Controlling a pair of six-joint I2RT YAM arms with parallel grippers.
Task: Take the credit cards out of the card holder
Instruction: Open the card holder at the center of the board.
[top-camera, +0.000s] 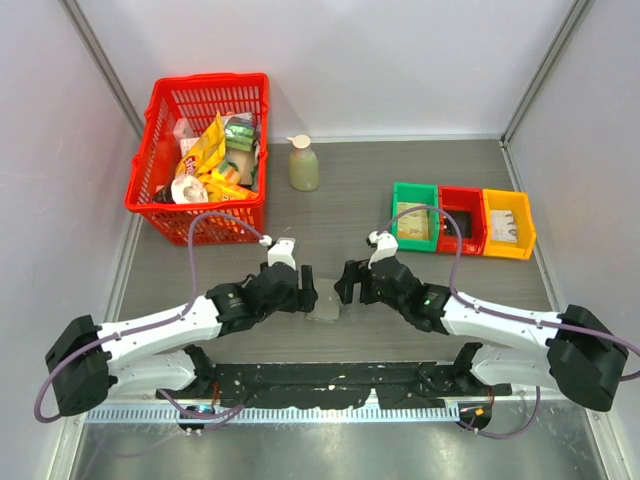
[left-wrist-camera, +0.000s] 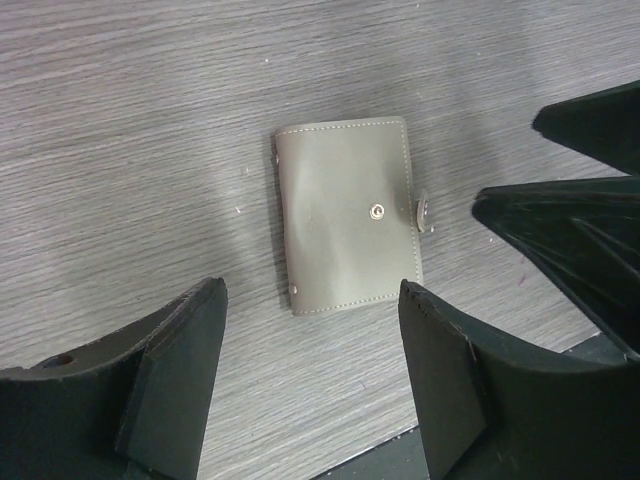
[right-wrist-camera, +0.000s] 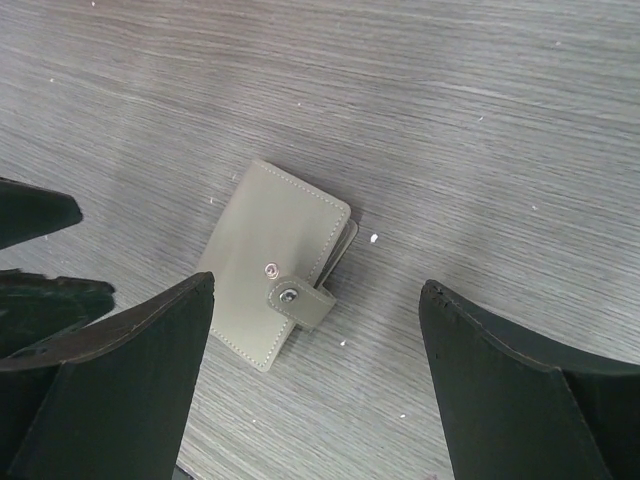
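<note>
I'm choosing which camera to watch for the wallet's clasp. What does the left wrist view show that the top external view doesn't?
Only the left wrist view: the card holder in detail, folded shut, its snap stud bare and the strap tab loose at its edge. Only the top external view: the red basket, the bottle, the row of bins and both whole arms. Both: the holder flat on the table between the open left gripper and the open right gripper.

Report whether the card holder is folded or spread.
Folded shut: the card holder lies flat, only its grey-olive outside showing; its snap tab sits unfastened beside the stud.
</note>
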